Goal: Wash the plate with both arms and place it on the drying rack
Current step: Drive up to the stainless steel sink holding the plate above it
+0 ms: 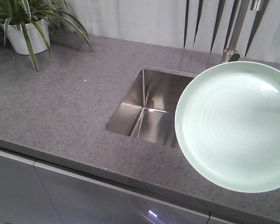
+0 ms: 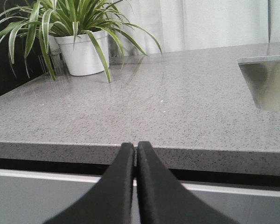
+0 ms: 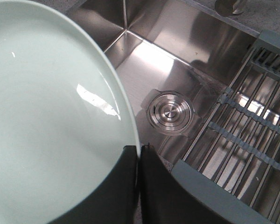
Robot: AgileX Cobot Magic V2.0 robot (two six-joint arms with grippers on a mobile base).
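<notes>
a grey speckled desk (image 1: pixel 60 107) with a sunken steel sink (image 1: pixel 140 100) runs before a pale curtain (image 2: pixel 200 23). we see the right tool (image 3: pixel 139 148) pinched on the rim of the plate (image 3: pixel 51 116). the mint-green plate spreads toward 10 o'clock, held above the sink. the round drain (image 3: pixel 169 112) sits at 1 o'clock from that tool, and the drying rack (image 3: pixel 242 135) at 2 o'clock lies across the sink. our left tool (image 2: pixel 136 148) is closed with its fingers touching and grips nothing. it faces the desk edge, with a potted plant (image 2: pixel 84 53) at 11 o'clock.

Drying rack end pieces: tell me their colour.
Slate blue-grey on the drying rack, best seen in the right wrist view.
</notes>
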